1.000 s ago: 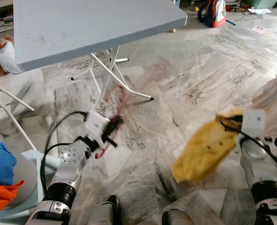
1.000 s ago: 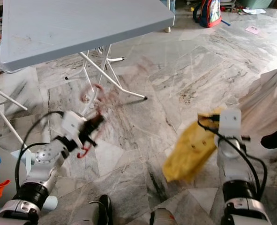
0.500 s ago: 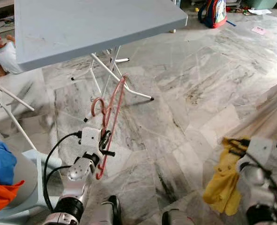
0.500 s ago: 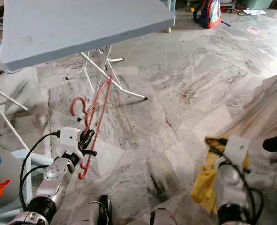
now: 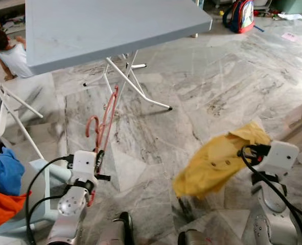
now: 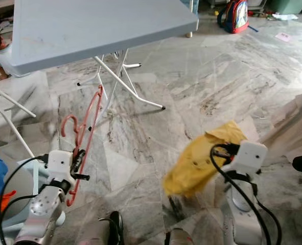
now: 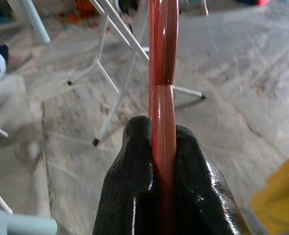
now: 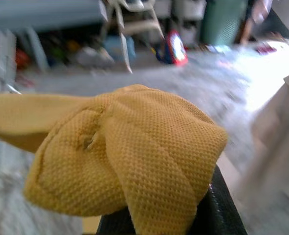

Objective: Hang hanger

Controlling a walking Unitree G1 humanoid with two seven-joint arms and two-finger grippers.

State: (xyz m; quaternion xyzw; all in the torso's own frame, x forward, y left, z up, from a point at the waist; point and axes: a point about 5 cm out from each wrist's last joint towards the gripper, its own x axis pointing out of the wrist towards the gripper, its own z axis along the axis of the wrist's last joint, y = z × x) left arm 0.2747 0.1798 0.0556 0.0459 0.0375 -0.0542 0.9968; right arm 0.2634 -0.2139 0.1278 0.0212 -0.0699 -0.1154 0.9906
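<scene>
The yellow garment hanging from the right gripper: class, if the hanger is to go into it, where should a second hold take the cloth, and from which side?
Probably at the loose lower edge of the yellow garment, coming from the robot's left. The right gripper bunches its upper end, so the cloth trails down and leftward, toward the left gripper clamping the red hanger.

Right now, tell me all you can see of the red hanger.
The red hanger looks like thin plastic, with a curved hook and slim flat bars. It stands roughly upright, seen nearly edge-on, hook toward the robot's left, clear of the floor. The left gripper is shut on its lower part, black fingers pressed on both sides. Nothing else touches it.
</scene>
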